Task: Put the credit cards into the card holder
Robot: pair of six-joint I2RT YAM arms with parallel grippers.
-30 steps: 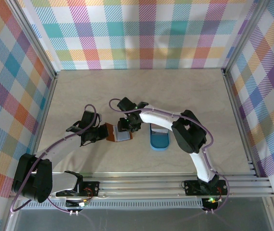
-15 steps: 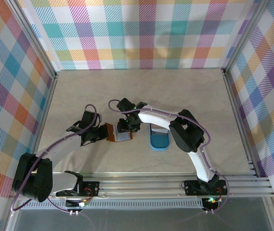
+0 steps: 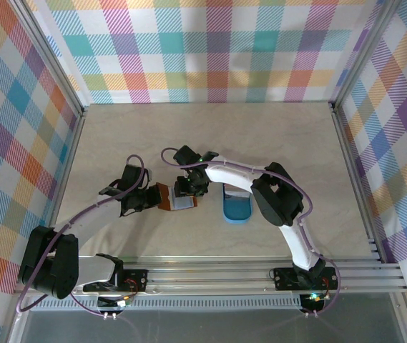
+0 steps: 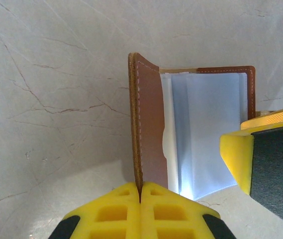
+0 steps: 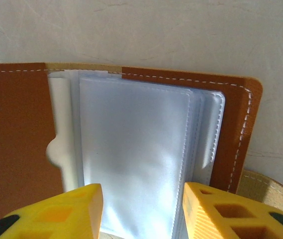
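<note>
Top external: marbled tabletop (image 3: 275, 136), plaid walls (image 3: 210, 50).

A blue oval tray (image 3: 237, 211) sits on the pale marbled table (image 3: 260, 136).

The bench (image 3: 260, 136) is a pale beige slab with fine marble-like veins, walled in on three sides by bright plaid panels. Toward 7 o'clock from its middle lies the card holder (image 3: 167, 200), spread open with its clear sleeves facing up and one brown cover turned up off the surface. At the card holder's 3 o'clock, near but apart, a blue tray (image 3: 236, 210) rests flat on the bench.
</note>
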